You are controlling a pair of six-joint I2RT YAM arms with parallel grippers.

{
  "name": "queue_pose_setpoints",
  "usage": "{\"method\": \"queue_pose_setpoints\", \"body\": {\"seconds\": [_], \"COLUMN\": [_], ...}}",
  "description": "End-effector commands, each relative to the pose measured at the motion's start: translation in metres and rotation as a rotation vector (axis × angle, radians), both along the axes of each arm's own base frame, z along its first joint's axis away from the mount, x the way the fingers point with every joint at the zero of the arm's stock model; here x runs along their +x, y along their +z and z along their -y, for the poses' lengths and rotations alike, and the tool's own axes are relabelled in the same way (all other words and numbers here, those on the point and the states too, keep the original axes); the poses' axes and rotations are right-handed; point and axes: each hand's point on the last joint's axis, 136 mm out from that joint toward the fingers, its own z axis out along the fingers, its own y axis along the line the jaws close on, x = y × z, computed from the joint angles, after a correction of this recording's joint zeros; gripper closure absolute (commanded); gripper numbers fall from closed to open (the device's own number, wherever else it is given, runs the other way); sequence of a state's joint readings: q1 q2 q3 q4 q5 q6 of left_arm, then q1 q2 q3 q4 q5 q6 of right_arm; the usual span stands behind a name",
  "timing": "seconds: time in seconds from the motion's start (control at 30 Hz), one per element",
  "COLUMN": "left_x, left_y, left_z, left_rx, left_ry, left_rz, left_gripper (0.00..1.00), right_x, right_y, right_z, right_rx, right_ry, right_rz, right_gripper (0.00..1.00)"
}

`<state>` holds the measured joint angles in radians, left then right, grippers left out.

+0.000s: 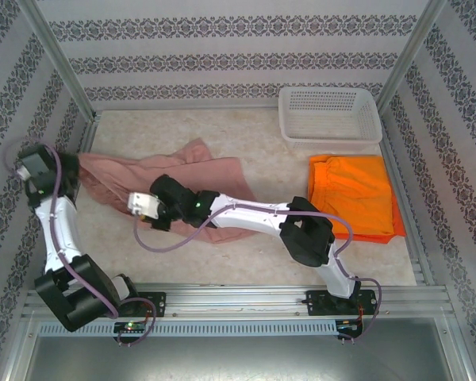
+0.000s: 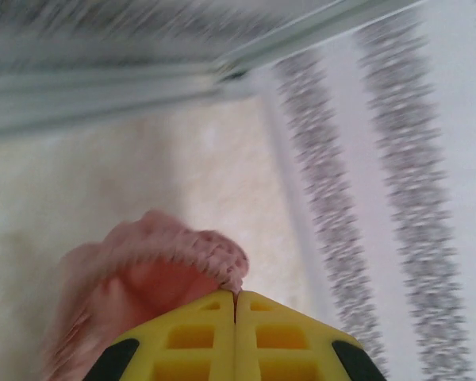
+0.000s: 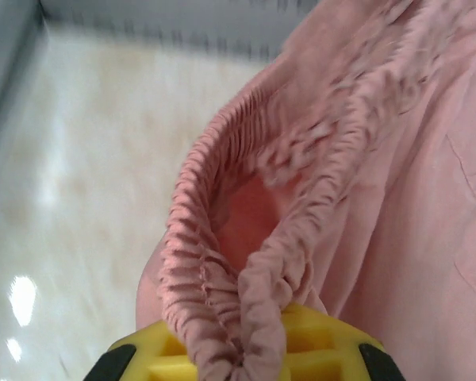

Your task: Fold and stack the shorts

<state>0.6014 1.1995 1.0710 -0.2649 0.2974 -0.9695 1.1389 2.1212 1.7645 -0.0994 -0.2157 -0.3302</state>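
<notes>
The left gripper (image 2: 236, 300) and right gripper (image 3: 250, 337) are each pinching the gathered waistband of the pink shorts (image 1: 214, 171), jaws closed tight.

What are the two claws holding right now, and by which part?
Both are shut on the dusty pink cloth shorts: the left claw pinches the gathered elastic waistband, and the right claw grips that waistband elsewhere.
</notes>
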Motion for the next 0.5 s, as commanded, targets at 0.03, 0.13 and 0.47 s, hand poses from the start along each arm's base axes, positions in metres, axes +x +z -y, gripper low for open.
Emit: {"method": "queue_pose_setpoints", "body": {"seconds": [0.03, 0.13, 0.47], "left_x": [-0.002, 0.004, 0.101], "left_y": [0.103, 0.179, 0.285], "left_z": [-0.014, -0.013, 0.096], "left_rx": [0.205, 0.286, 0.525], "left_ry": [0.03, 0.009, -0.294], "left_rz": [0.056, 0.151, 0.276], "left_gripper": [1.0, 1.0, 1.0], "right_x": [-0.044, -0.059, 0.004], "right_y": [0.142, 0.192, 0.246], "right_z": [-0.034, -0.043, 0.035], "right_rx": [0.39, 0.51, 0.876], "right_ry": [0.173, 0.246, -0.055], "right_rz": [-0.256, -0.361, -0.643], "right_gripper": [1.0, 1.0, 1.0]}}
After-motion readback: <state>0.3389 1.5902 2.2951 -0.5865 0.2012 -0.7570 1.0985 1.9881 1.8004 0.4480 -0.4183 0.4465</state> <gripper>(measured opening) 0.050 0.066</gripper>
